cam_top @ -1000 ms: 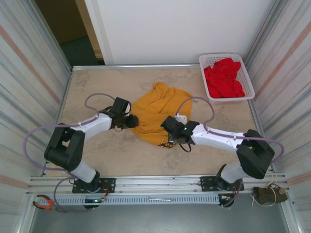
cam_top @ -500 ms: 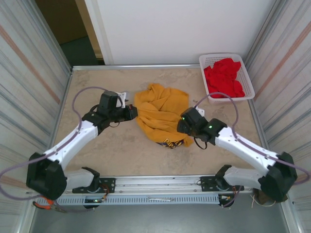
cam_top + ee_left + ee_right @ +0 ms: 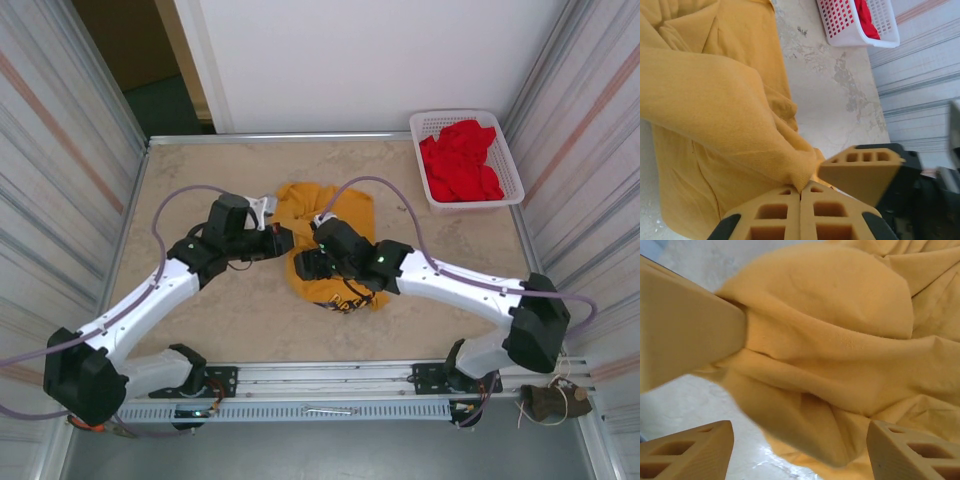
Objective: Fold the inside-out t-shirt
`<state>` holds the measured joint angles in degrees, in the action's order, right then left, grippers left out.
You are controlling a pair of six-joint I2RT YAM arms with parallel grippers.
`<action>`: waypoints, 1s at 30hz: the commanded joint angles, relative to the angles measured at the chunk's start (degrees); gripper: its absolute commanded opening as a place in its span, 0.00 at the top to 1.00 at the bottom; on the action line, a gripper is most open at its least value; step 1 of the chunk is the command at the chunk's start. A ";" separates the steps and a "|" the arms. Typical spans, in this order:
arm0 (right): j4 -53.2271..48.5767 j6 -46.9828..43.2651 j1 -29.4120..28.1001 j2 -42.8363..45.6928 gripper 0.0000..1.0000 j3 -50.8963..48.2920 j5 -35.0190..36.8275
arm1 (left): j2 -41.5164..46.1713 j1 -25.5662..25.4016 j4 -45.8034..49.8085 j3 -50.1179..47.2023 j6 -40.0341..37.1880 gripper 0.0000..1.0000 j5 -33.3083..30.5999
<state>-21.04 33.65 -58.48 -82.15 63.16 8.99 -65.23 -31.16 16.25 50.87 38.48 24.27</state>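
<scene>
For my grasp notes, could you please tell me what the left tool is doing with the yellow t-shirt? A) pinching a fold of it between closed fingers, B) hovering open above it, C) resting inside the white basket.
A: in the left wrist view the left tool has its fingers pressed together on a fold of the yellow t-shirt.

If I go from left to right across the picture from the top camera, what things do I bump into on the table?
Left end effector, pinched shut on the shirt's edge → yellow t-shirt → white basket holding red clothes. The right end effector sits over the shirt, so I skip it.
</scene>
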 commanded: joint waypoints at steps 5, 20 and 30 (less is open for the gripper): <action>2.55 -2.21 2.41 -2.74 0.74 1.52 1.17 | 2.88 -0.47 0.70 0.60 1.21 1.00 1.11; 2.28 -8.62 11.08 17.18 1.00 -6.57 -20.83 | -11.36 9.59 -5.63 0.41 -2.90 0.87 -2.62; 2.65 -5.87 18.21 21.11 1.00 -11.63 -23.53 | 5.00 2.87 -0.79 -3.54 -5.90 0.47 -7.86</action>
<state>-18.94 26.79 -40.73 -62.08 51.94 -12.29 -66.22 -24.88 13.47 48.90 34.68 19.81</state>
